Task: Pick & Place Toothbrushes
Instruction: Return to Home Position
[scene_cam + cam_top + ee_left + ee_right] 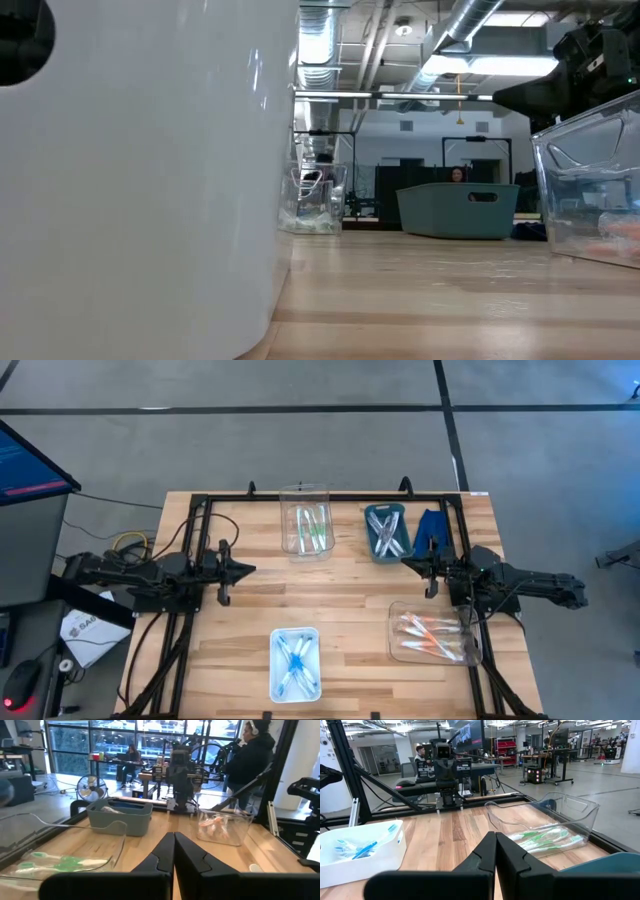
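The toothbrushes lie sorted in four bins. Green ones (312,528) rest in a clear bin at the far middle, whitish ones (385,537) in a teal bin beside it, orange ones (428,635) in a clear bin at the near right, blue ones (294,660) in a white bin at the near middle. My left gripper (248,569) stands shut at the table's left side, pointing level toward the right. My right gripper (408,561) stands shut at the right side, pointing level toward the left. Neither holds anything.
A folded blue cloth (432,528) lies right of the teal bin (386,512). A black frame (330,497) runs along the table's far edge and sides. Bare wood lies between the two grippers. People sit and stand in the room beyond the table.
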